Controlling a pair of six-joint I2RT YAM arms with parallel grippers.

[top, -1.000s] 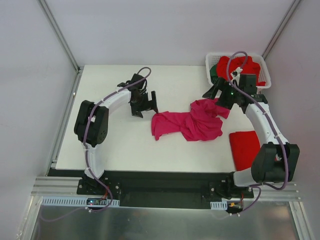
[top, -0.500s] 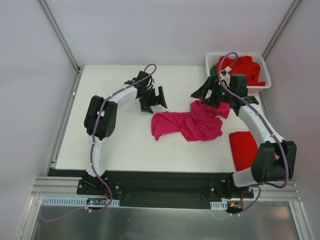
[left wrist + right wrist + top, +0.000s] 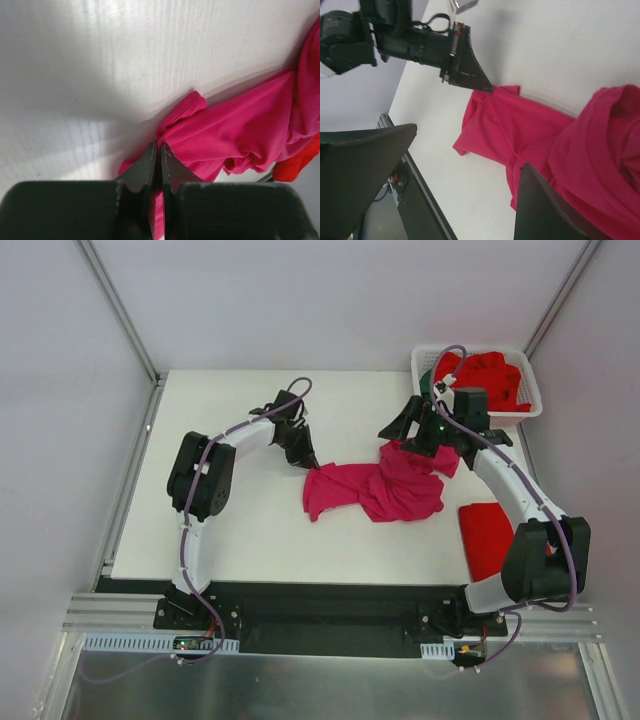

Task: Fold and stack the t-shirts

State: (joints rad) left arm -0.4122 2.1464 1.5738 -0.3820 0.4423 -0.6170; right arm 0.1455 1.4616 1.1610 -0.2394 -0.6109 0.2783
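A crumpled magenta t-shirt lies mid-table, also seen in the left wrist view and the right wrist view. My left gripper is down at its upper-left corner, its jaws shut on the cloth's edge. The right wrist view shows the same gripper's tips touching that corner. My right gripper hovers open over the shirt's bunched right end, with nothing between its fingers. A folded red t-shirt lies at the right edge.
A white slotted basket stands at the back right, holding red t-shirts and a dark green one. The table's black front edge runs near the shirt. White walls enclose the table.
My left gripper has swung right and down onto the magenta shirt's corner and shut there. The right gripper has shifted left from the basket to above the shirt's bunched end, still open.
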